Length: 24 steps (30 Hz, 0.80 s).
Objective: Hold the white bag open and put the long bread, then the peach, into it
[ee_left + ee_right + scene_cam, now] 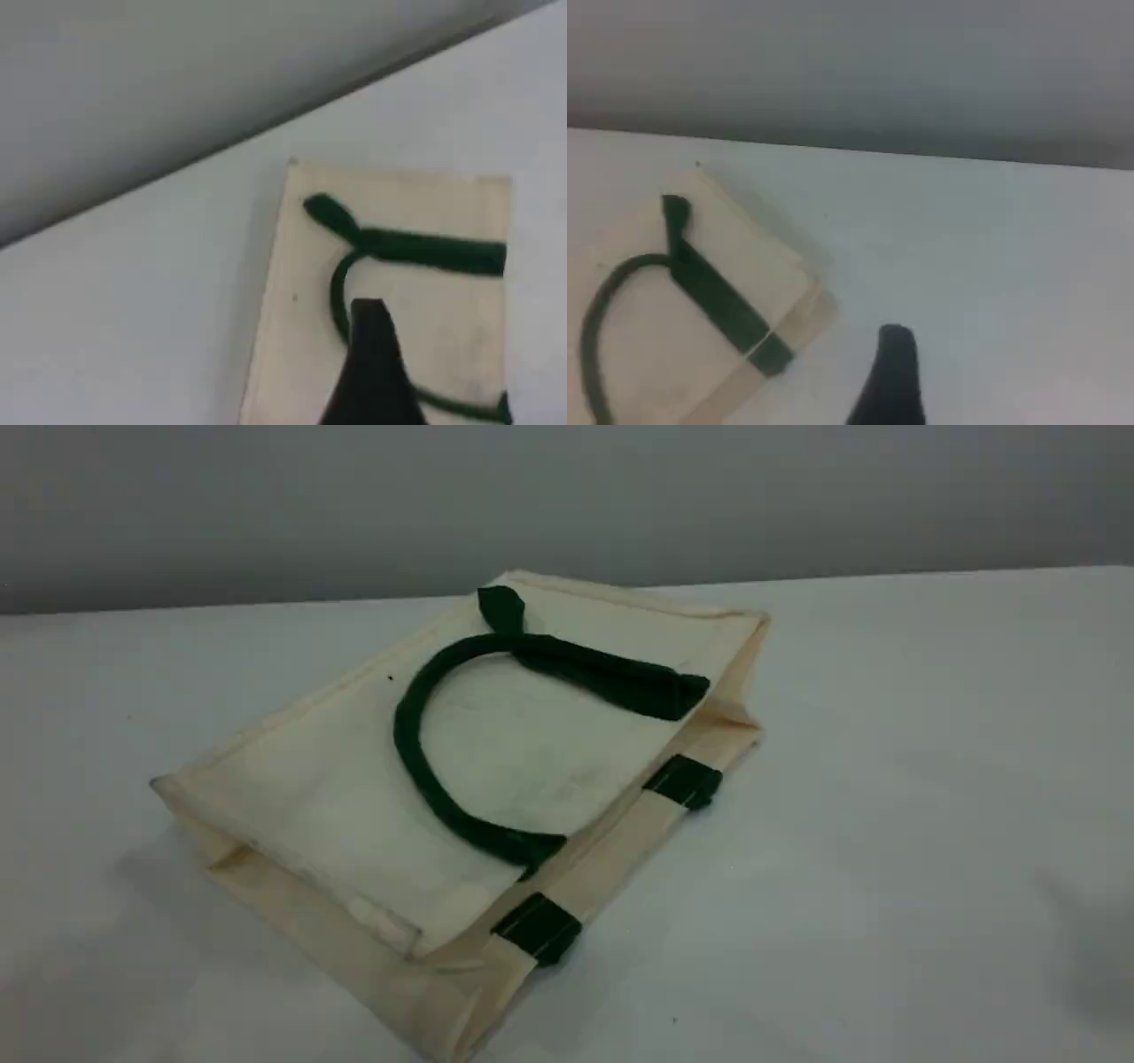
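Observation:
The white bag [496, 753] lies flat on the table, its mouth pressed closed toward the front right. One dark green handle [403, 731] loops over its top face, and green patches [682, 781] mark the rim. No arm shows in the scene view. In the left wrist view a dark fingertip [372, 354] hangs above the bag [443, 319] near its handle [416, 248]. The right wrist view shows one fingertip [893, 372] over bare table, right of the bag [656, 319], with nothing held. The long bread and the peach are out of view.
A white table [930, 797] carries the bag and meets a grey wall [567, 496] at the back. A faint shadow falls on the table's right edge [1099, 948].

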Motion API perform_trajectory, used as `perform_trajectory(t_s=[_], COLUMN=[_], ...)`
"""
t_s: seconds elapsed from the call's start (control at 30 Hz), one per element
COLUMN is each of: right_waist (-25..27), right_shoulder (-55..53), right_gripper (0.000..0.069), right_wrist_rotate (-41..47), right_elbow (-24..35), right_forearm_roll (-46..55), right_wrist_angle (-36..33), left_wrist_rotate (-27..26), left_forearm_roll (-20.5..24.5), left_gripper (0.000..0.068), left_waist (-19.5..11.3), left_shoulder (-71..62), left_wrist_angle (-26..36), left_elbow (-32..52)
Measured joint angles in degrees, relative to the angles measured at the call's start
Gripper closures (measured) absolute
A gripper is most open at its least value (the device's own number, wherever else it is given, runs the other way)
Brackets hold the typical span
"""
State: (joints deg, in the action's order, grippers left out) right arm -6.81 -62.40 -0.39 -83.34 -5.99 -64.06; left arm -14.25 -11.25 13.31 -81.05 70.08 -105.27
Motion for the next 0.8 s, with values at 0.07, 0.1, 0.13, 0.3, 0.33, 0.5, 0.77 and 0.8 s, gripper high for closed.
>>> perform_trajectory(t_s=[0.07, 0.1, 0.13, 0.3, 0.33, 0.5, 0.77, 0.8], right_waist=[0.0, 0.0, 0.0, 0.0, 0.0, 0.0, 0.0, 0.0], right_shoulder=[3.5, 5.5, 7.4, 16.6, 18.6, 28.5, 44.8, 47.0], right_gripper=[0.0102, 0.0102, 0.0102, 0.0102, 0.0102, 0.0102, 0.0102, 0.0102], right_wrist_rotate=[0.4, 0.4, 1.2, 3.8, 4.1, 5.3, 5.4, 5.3], right_elbow=[0.0, 0.1, 0.1, 1.0, 1.5, 6.0, 17.3, 18.7], right_forearm_roll=[0.0, 0.0, 0.0, -0.9, -1.1, -1.5, -1.6, -1.3], right_wrist_angle=[-2.8, -4.0, -5.4, -6.1, -6.1, -6.0, -6.0, -6.0], left_wrist_rotate=[0.0, 0.0, 0.0, 1.2, 1.4, 1.5, 2.9, 3.5], left_forearm_roll=[0.9, 0.9, 0.9, 0.7, 0.7, 0.7, 0.7, 0.7], left_gripper=[0.0215, 0.0215, 0.0215, 0.0215, 0.0215, 0.0215, 0.0215, 0.0215], left_waist=[0.0, 0.0, 0.0, 0.0, 0.0, 0.0, 0.0, 0.0], left_shoulder=[3.1, 4.4, 6.1, 15.2, 16.9, 27.7, 48.5, 51.0], left_wrist_angle=[0.0, 0.0, 0.0, 0.0, -0.1, -0.1, 0.0, 0.0], left_elbow=[3.5, 5.0, 6.8, 16.2, 17.9, 27.7, 42.4, 44.1])
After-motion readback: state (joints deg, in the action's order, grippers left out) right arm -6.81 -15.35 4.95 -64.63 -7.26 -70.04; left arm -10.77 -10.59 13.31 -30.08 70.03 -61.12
